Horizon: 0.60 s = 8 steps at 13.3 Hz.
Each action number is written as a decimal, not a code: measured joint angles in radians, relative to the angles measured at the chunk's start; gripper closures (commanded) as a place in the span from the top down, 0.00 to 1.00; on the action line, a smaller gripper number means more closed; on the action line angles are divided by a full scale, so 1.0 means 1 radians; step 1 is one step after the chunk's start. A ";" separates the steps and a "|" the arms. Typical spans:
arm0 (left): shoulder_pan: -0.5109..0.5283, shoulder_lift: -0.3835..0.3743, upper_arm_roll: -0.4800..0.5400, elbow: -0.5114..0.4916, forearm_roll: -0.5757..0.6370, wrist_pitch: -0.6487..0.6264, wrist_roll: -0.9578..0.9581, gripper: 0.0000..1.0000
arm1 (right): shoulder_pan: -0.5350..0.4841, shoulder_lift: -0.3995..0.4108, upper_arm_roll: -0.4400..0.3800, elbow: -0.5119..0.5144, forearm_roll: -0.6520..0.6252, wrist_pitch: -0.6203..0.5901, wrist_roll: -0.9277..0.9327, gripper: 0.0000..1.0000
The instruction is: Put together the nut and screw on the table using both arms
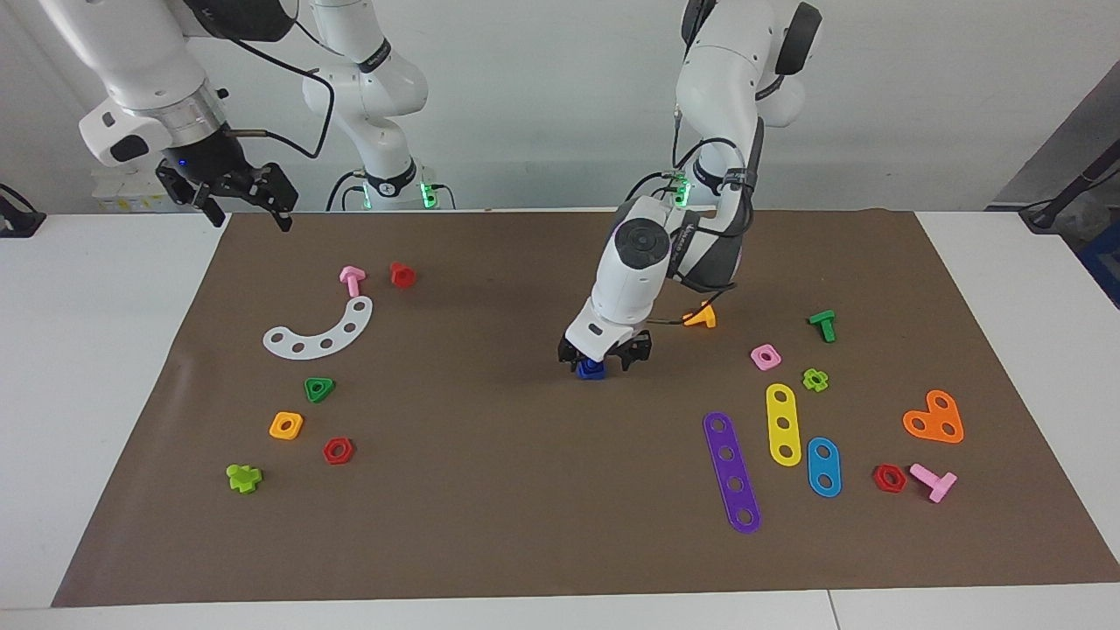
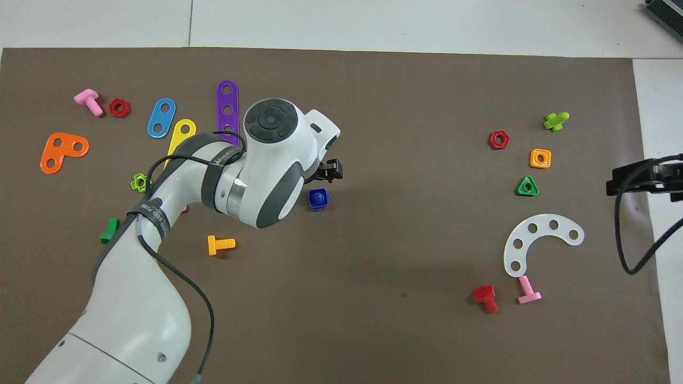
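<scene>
The dark-blue nut point(image 1: 591, 370) lies in the middle of the brown mat point(image 1: 490, 490). In the overhead view the nut point(image 2: 318, 199) has a round dark-blue stub, the screw point(image 2: 318, 197), standing in its centre hole. My left gripper point(image 1: 603, 356) is low over the nut, with its fingers spread to either side of it and open. One of its fingers point(image 2: 331, 170) shows in the overhead view; the other is hidden under the wrist. My right gripper point(image 1: 251, 219) waits raised and open over the mat's edge at the right arm's end point(image 2: 640, 178).
An orange bolt point(image 1: 701, 316), a pink nut point(image 1: 766, 356), a green bolt point(image 1: 823, 325) and coloured strips point(image 1: 731, 471) lie toward the left arm's end. A white curved strip point(image 1: 322, 332), an orange-yellow nut point(image 1: 286, 425) and several small parts lie toward the right arm's end.
</scene>
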 measured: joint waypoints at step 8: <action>0.419 -0.022 0.009 0.153 0.007 -0.157 0.412 1.00 | 0.007 -0.004 0.006 0.000 0.001 0.005 0.000 1.00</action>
